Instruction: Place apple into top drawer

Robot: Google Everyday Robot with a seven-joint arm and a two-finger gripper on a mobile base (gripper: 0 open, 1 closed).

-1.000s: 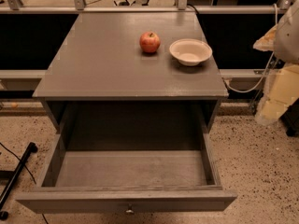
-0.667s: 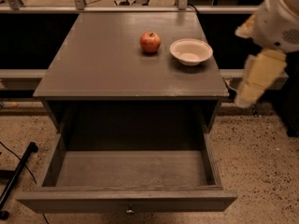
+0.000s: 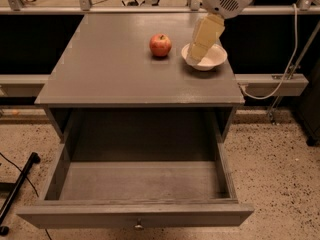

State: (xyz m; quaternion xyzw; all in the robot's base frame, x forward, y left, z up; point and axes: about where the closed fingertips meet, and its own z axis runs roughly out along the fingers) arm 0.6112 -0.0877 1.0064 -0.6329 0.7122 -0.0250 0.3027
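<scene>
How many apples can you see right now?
1. The apple is on the cabinet top, left of the bowl. The tool hangs over the bowl, hiding part of it, but no other is hidden there.

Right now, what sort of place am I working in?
Probably a lab or office test area, not a home: speckled floor, loose white cable, and a lone grey wooden cabinet with its wide top drawer open. The cream gripper hangs over the cream-white shallow bowl, beside the small red apple.

We saw soft overhead light sheening the tabletop (image 3: 115, 74); the tool (image 3: 196, 55) above the bowl (image 3: 216, 57) shone pale, the top drawer (image 3: 140, 183) dim.
</scene>
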